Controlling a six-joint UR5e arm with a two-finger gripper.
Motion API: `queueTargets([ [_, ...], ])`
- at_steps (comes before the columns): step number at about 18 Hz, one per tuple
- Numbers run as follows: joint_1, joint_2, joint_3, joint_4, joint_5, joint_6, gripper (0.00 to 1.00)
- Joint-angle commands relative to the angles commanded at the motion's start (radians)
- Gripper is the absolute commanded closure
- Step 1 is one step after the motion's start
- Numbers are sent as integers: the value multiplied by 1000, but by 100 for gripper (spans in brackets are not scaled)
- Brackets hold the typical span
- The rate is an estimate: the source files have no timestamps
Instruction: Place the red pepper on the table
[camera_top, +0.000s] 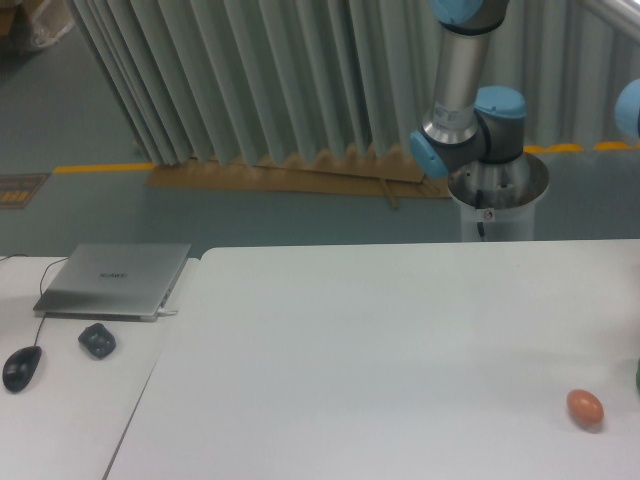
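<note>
Tabletop (380, 340): large, white, plain; the surface meant to receive the pepper.

Arm (465, 120): pedestal-mounted behind the far edge, upper links rising and leaving view to the right, presumably reaching beyond the frame.

Side desk (60, 400): carries a shut laptop (115, 280), a mouse (22, 367) and a small dark object (97, 340), kept apart from the work area.

Egg-shaped object (585, 407): orange-brown, resting near the right edge.

Fingers: out of frame; opening and any load cannot be told.

Red pepper: nowhere visible; placement judged not yet done.
</note>
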Motion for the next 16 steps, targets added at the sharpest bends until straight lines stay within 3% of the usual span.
queueTargets([
  [12,17,-6,12,0,-12,2,0],
  [16,17,-9,11,26,-12,3,0],
])
